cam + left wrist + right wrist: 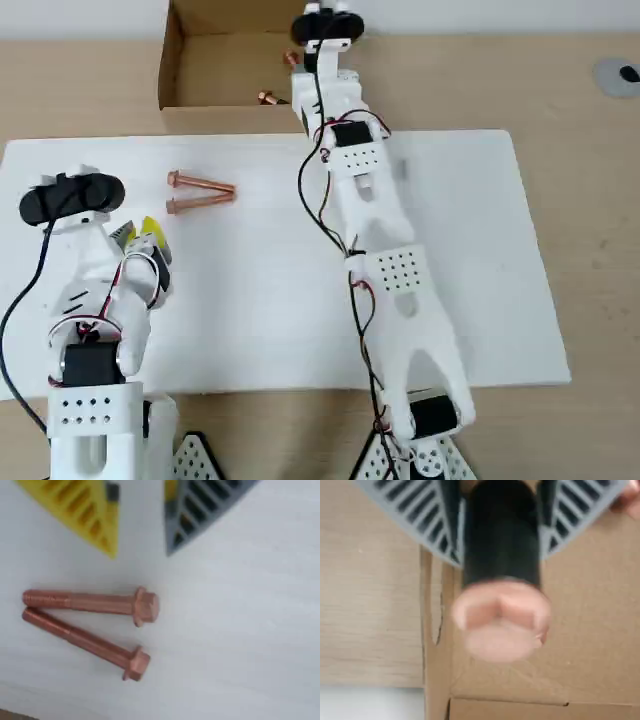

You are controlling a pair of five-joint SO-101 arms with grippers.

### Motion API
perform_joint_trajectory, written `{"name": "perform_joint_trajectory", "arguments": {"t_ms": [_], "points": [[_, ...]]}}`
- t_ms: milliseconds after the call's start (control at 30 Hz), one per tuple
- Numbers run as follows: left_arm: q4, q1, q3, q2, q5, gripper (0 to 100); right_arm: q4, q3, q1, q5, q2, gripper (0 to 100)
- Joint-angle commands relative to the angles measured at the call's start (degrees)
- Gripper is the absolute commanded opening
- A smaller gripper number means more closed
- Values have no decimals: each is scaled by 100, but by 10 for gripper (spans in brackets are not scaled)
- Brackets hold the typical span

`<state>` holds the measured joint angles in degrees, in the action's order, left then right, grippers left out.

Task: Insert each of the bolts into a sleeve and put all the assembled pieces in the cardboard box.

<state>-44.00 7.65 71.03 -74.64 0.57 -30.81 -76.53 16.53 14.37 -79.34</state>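
Up close, right pincer (501, 555) clamps sleeved bolt (501, 622) over cardboard box (592, 630); left pincer (141, 547) gapes near bolts (85, 601).

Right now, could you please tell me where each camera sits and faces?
High view: fixed above the table, looking down; left arm and right arm show.
Left wrist view: on the left arm, facing the mat; open left gripper near two bolts.
Right wrist view: on the right arm, facing into the box; right gripper holds a sleeve.
Shared: high and left wrist views show the bolts.
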Motion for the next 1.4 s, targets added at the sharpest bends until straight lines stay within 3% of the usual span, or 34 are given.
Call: {"name": "perform_joint_trajectory", "arguments": {"t_ms": [0,467,867,1133,1367], "points": [[-18,44,-70,-40,26,71,-185,-444,-145,44,92,9],[-18,35,-35,-40,26,71,-185,-435,-127,44,-171,9],[-18,26,-44,-40,26,71,-862,-479,-145,9,-136,15],[-35,26,-44,-40,35,71,-1363,-822,-110,9,-163,239],[-308,26,-35,-40,501,71,-1670,-1288,-127,9,-145,268]]}}
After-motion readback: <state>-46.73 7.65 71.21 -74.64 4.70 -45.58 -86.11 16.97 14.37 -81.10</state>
